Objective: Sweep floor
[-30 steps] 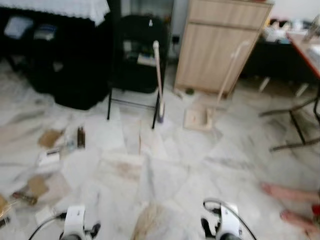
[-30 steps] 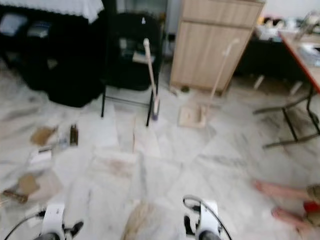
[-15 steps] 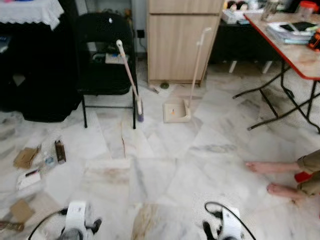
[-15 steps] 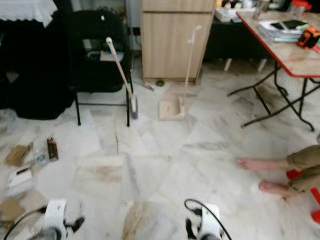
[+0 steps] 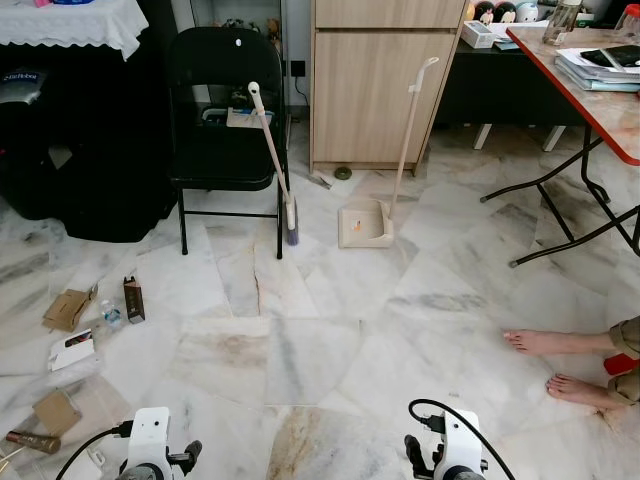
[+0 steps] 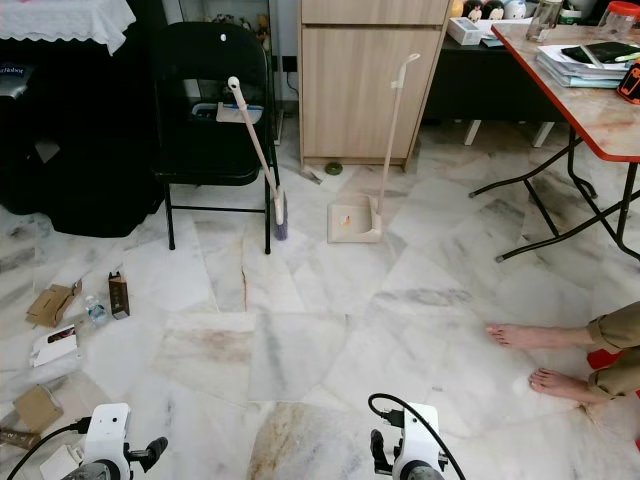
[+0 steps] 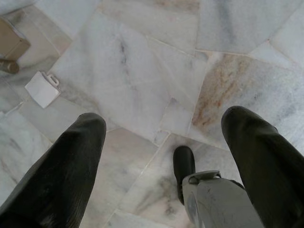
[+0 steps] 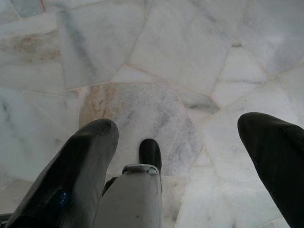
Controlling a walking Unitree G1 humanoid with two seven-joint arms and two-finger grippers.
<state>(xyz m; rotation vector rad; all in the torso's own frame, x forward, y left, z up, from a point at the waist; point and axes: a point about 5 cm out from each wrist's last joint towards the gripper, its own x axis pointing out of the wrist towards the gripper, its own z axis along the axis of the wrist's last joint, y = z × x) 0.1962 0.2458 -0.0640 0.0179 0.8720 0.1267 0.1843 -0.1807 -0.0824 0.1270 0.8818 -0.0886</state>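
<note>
The head camera has swung and steadied, so the blur is gone. The broom (image 5: 272,160) and dustpan (image 5: 366,222) now sit nearer the picture's middle. The person's feet (image 5: 545,343) show in full.

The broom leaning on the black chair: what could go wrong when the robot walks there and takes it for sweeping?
1. The broom only leans against the chair; a careless touch may tip it onto the dustpan beside it.
2. A person's bare feet lie on the floor to the right; a wide turn or sweep could hit them.
3. Litter on the left floor could be stepped on.
Both end effectors hang open.
</note>
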